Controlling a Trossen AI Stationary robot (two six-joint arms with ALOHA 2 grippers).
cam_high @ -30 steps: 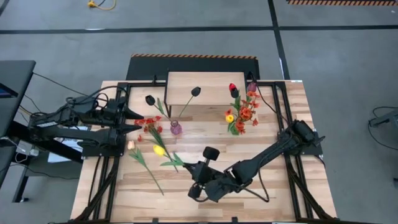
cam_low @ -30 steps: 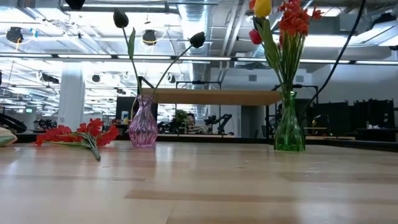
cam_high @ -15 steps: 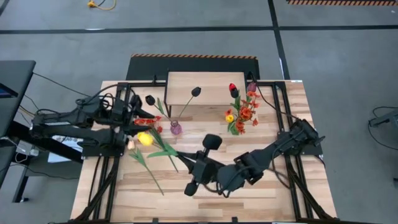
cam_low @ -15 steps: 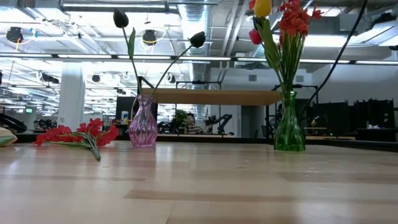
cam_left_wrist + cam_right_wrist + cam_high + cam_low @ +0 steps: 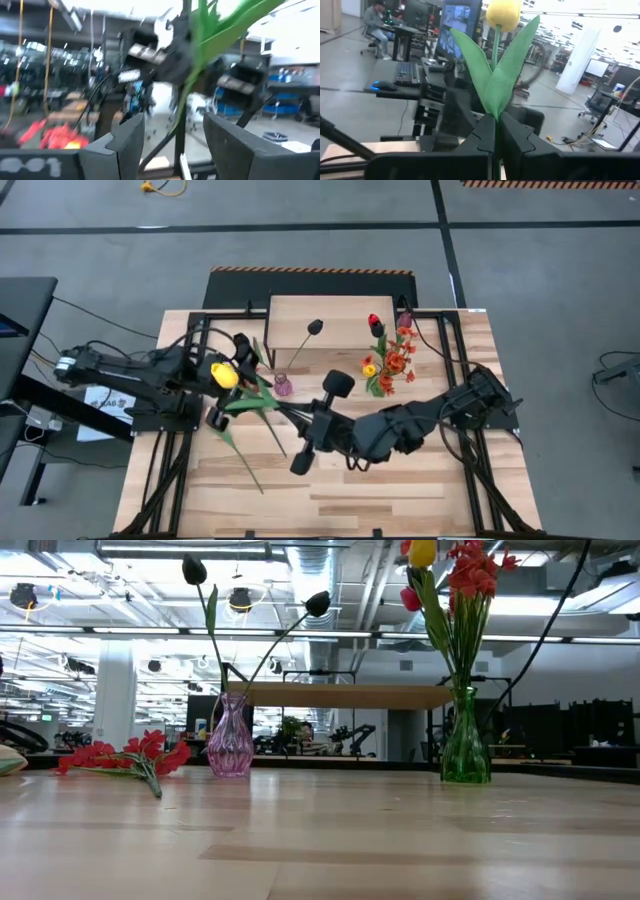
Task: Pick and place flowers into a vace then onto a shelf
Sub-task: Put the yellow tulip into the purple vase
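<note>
My right gripper (image 5: 303,420) is shut on a yellow tulip (image 5: 226,375) with green leaves and holds it above the table's left half. My left gripper (image 5: 208,371) is open at the tulip. In the left wrist view its fingers (image 5: 131,137) stand on either side of the green stem (image 5: 181,107); I cannot tell whether they touch it. A pink vase (image 5: 283,386) holds two dark tulips. A green vase (image 5: 378,385) holds red, yellow and orange flowers. The shelf (image 5: 335,320) stands at the far edge. A pink tulip (image 5: 213,414) and a red spray (image 5: 125,756) lie on the table. My right gripper pinches the yellow tulip's stem (image 5: 495,119) between its two shut fingers, just below the leaves (image 5: 492,80). The fingers point toward the table's left and the stem runs on along them. The head (image 5: 503,12) is beyond the fingertips, lifted clear of the table.
The two vases stand in front of the shelf, the pink one close to the held tulip. Black frame rails (image 5: 160,470) run along the table's left and right sides. Bare planks (image 5: 400,500) lie at the near edge.
My right gripper has lifted the yellow tulip off the table and carried it up and toward the far left, toward my left gripper. My left gripper has risen and come to the tulip.
</note>
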